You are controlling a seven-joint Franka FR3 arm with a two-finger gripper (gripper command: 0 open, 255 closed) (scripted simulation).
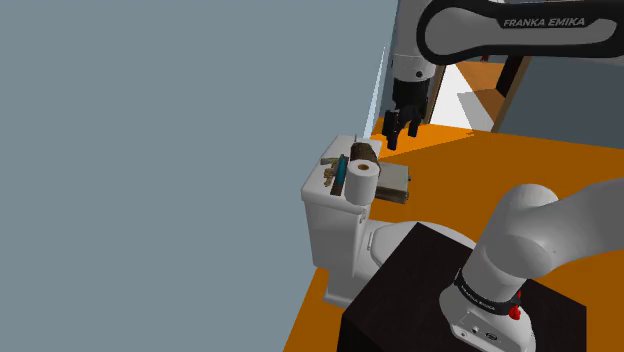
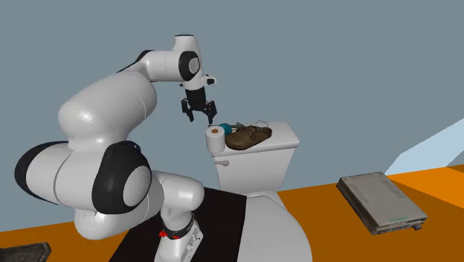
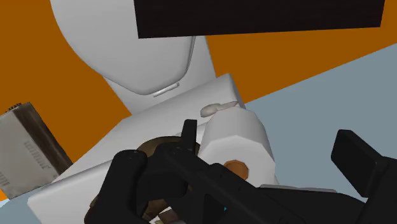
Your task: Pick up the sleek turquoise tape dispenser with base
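The toilet tank carries one paper roll, one brown shoe and one turquoise tape dispenser. Above it, the end effector is open and empty. The arm reads "FRANKA EMIKA".

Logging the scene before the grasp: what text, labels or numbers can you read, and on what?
"FRANKA EMIKA": white letters on a dark link of the arm.
Black band at the arm's base: white lettering, too small to read.
Flat grey box: small marks on its edge, unreadable.
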